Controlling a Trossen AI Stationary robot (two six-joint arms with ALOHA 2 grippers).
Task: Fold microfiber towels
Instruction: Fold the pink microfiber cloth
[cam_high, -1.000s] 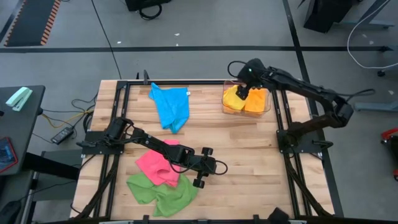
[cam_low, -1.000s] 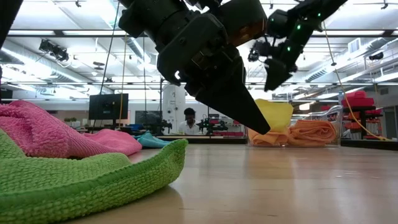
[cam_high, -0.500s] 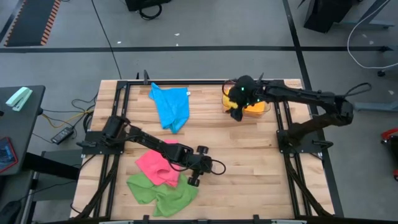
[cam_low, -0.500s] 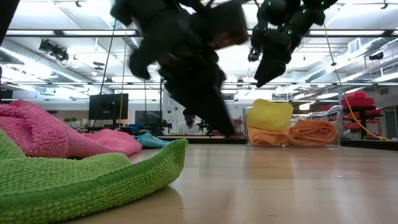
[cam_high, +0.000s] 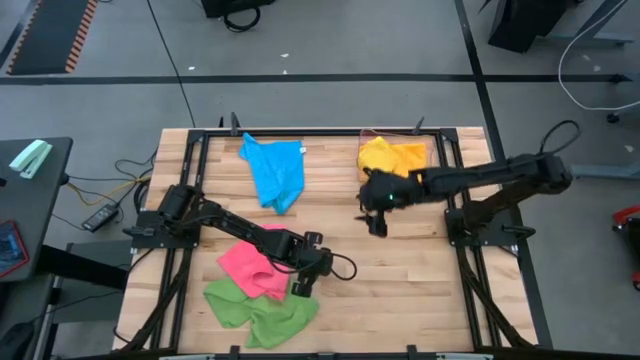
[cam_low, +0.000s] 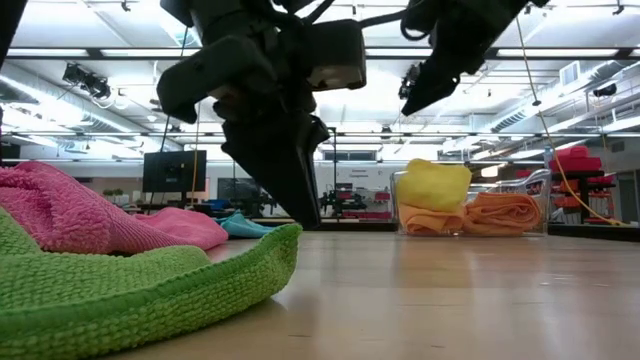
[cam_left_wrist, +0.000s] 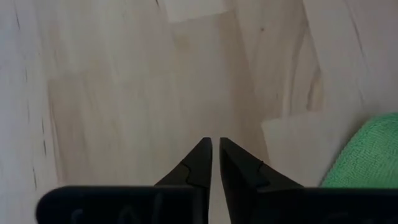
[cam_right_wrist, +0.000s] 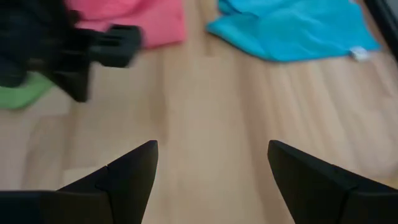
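Left gripper (cam_left_wrist: 215, 149), jaws nearly shut and empty, partly hides the green towel (cam_high: 262, 311); right gripper (cam_right_wrist: 211, 163) gapes wide, empty

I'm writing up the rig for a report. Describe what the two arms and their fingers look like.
Both arms are dark, nearly black, built of slim jointed links. The left gripper ends in two black fingers that taper to sharp wedge tips. The right gripper carries the same black, wedge-shaped fingers. Thin black cables loop beside each wrist in the high view, and small green lights glow on the right arm's wrist there.
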